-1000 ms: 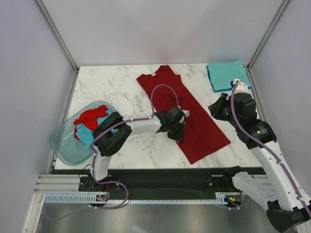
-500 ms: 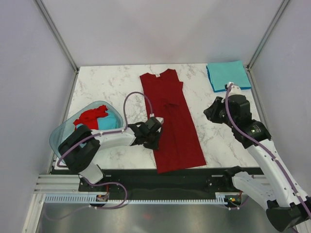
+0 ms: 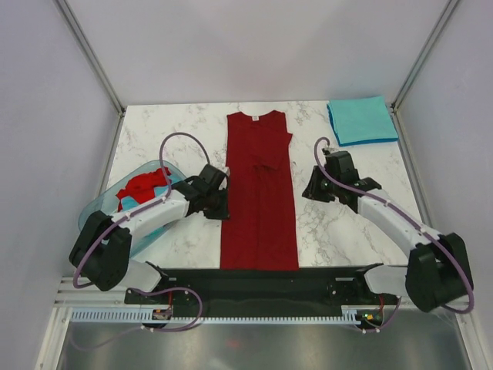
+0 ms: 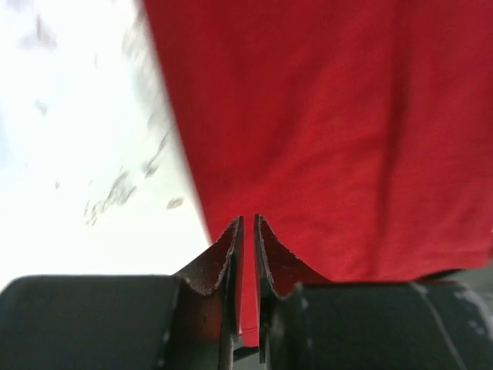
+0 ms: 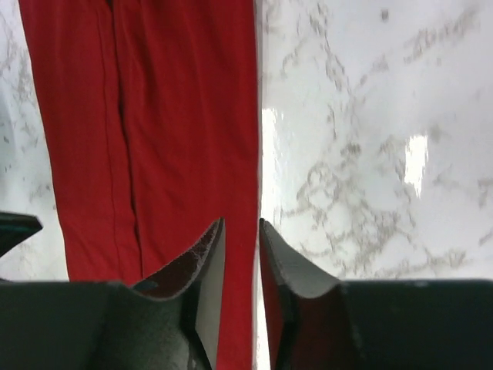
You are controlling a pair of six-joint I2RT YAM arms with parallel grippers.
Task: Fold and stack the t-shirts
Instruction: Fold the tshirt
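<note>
A dark red t-shirt, folded into a long strip, lies straight down the table's middle, collar at the far end. My left gripper sits at its left edge; in the left wrist view the jaws are almost together on the red cloth. My right gripper is at the shirt's right edge. In the right wrist view its jaws stand narrowly apart astride that edge. A folded teal t-shirt lies at the far right corner.
A translucent blue-green basin at the left holds a crumpled red t-shirt and teal cloth, partly under my left arm. Bare marble table lies on both sides of the strip. Frame posts stand at the far corners.
The red shirt swung from a diagonal to straight as my left gripper dragged it left and nearer. My right arm came down and left from near the teal shirt to the red shirt's right edge.
</note>
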